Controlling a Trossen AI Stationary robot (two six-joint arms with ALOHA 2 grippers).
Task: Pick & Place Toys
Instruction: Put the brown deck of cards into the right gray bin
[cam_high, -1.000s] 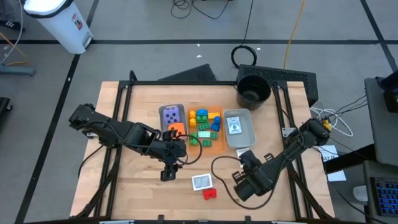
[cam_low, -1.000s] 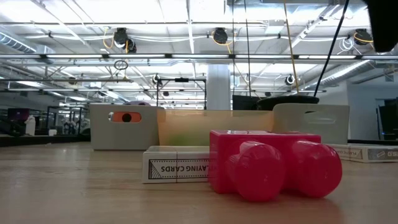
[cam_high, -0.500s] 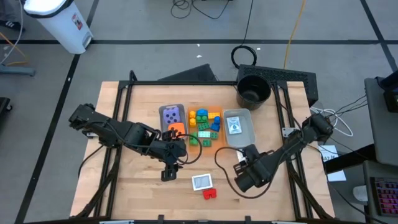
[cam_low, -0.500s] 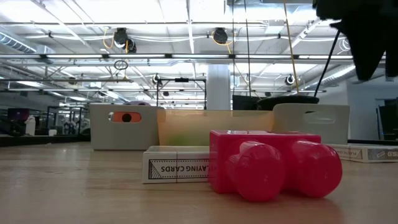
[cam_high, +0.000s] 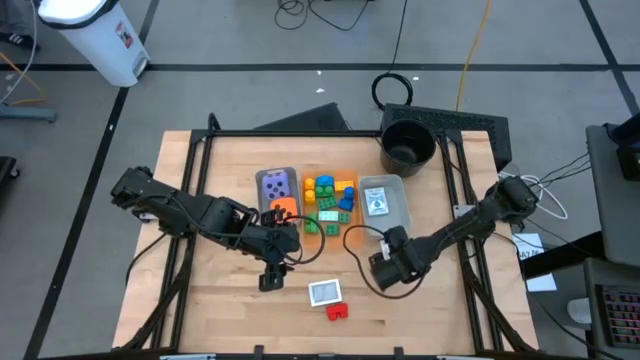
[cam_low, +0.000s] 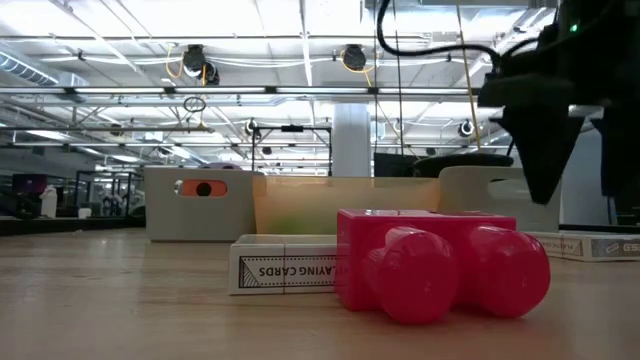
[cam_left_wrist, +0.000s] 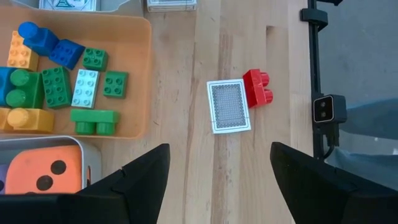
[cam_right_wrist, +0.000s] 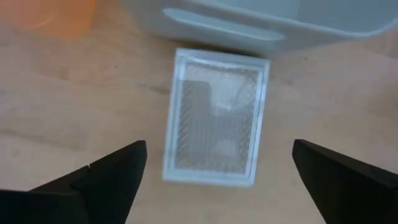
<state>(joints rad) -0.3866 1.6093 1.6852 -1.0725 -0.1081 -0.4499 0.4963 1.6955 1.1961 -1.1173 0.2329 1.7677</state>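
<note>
Toys are split between trays and bare wood on the counter (cam_high: 200, 190). At the middle, the orange tray (cam_high: 345, 235) holds the coloured bricks (cam_high: 329, 195) — blue, yellow, green — and the grey tray (cam_high: 262, 185) beside it carries a purple die (cam_high: 277, 184) and an orange die (cam_high: 283, 207). A second grey tray (cam_high: 400, 215) on the other side of the orange one holds a whitish card (cam_high: 376, 202).

Near the front edge of the counter lie a card box (cam_high: 325, 292) and a red brick (cam_high: 338, 312), touching or nearly so (the low view shows the brick in front of the box, so contact is hard to judge).

The right end effector (cam_high: 385, 268) hangs just in front of that second grey tray, fingers spread wide and empty; its wrist view looks down on another card box (cam_right_wrist: 216, 126) lying flat on the wood beside the tray's wall, between the fingers but not touched.

The left end effector (cam_high: 270, 276) hovers near the front of the orange tray, fingers (cam_left_wrist: 134, 180) parted, holding nothing — the card box and red brick lie ahead of it.
</note>
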